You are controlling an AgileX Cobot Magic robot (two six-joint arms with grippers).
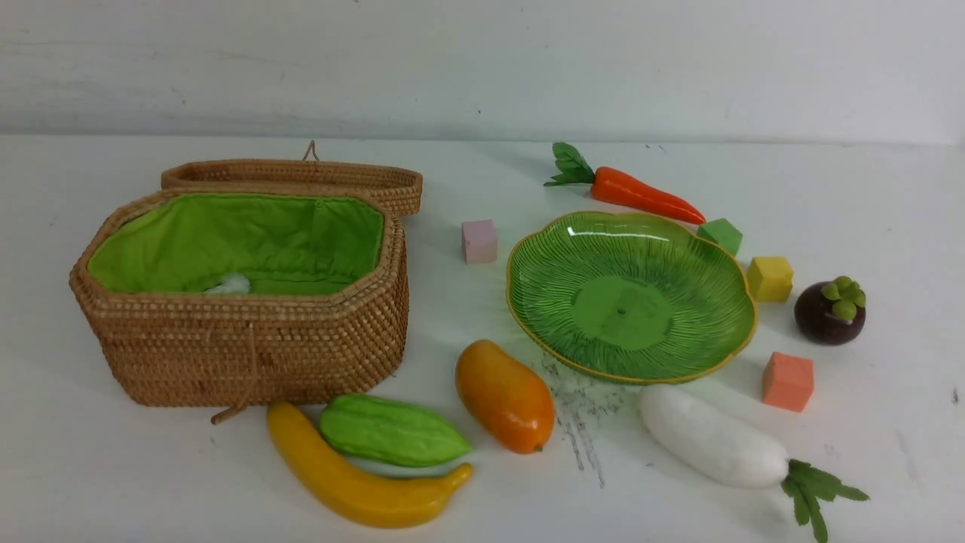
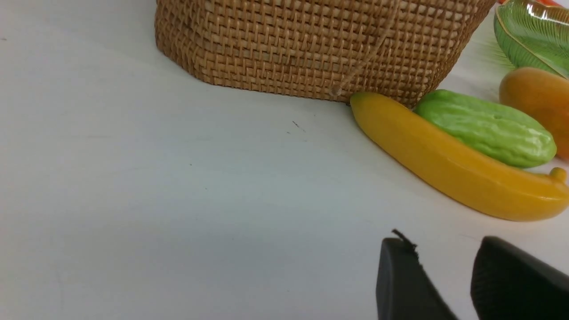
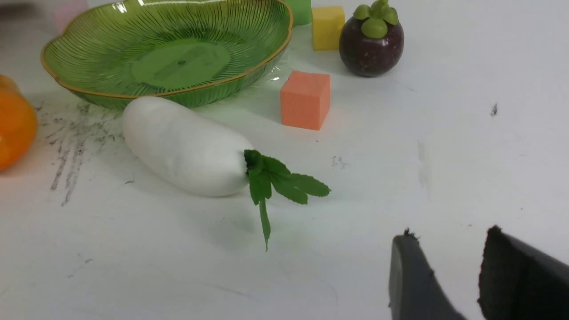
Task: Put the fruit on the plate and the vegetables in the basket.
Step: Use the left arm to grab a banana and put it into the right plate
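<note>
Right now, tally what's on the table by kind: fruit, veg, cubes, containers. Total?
Fruit: 3 (banana, mango, mangosteen)
Vegetables: 3 (gourd, radish, carrot)
Cubes: 4 (pink cube, green cube, yellow cube, orange cube)
Containers: 2 (basket, plate)
Total: 12
White bit inside the basket unclear, not counted.

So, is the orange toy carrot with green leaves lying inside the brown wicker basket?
No, the orange toy carrot lies on the white table behind the green ribbed plate, apart from the brown wicker basket.
</note>
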